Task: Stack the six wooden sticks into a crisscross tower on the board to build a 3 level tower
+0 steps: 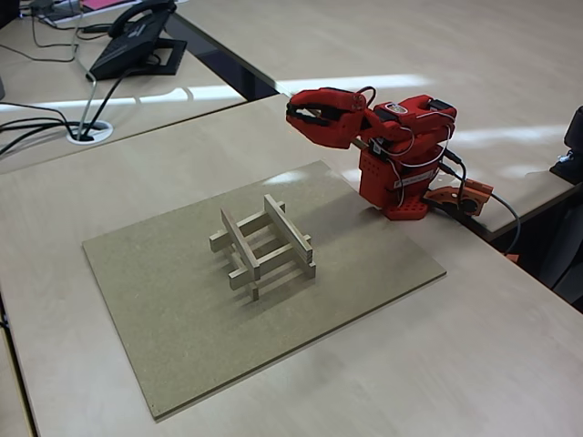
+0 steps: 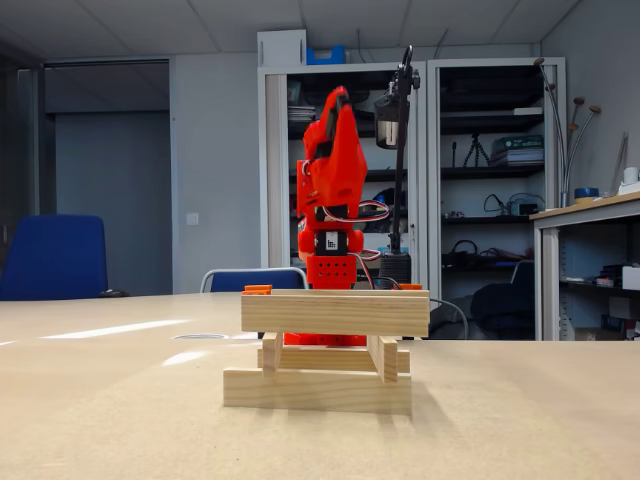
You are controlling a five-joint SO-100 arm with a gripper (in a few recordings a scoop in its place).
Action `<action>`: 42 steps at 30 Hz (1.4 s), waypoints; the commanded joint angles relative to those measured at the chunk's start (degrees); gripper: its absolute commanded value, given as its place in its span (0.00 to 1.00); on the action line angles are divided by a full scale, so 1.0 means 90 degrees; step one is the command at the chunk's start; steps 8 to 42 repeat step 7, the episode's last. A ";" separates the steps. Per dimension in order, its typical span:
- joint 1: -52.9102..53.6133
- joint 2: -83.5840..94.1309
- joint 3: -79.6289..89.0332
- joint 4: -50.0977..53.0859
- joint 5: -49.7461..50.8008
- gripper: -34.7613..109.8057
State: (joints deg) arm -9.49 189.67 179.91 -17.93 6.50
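The wooden sticks stand as a crisscross tower (image 1: 262, 246) near the middle of the brown board (image 1: 173, 309). It has three levels of two parallel sticks, each level at right angles to the one below. In the low fixed view the tower (image 2: 335, 350) sits square on the board (image 2: 120, 430), with the top stick facing the camera. My red gripper (image 1: 299, 115) hangs folded back above the arm's base, beyond the board's far right corner and well clear of the tower. Its jaws are shut with nothing between them. From the front the gripper (image 2: 336, 110) rises behind the tower.
A black desk phone (image 1: 137, 41) and cables lie at the far left on a neighbouring desk, beside a cable grommet (image 1: 91, 132). The arm's base (image 1: 401, 187) stands at the table's right edge. A blue chair (image 2: 55, 255) and shelving (image 2: 490, 200) stand behind.
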 commanded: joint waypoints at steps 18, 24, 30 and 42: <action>0.0107 0.0059 0.0010 -0.4570 0.0049 0.24; 0.0107 0.0059 0.0010 -0.4570 0.0049 0.24; 0.0107 0.0059 0.0010 -0.4570 0.0049 0.24; 0.0107 0.0059 0.0010 -0.4570 0.0049 0.24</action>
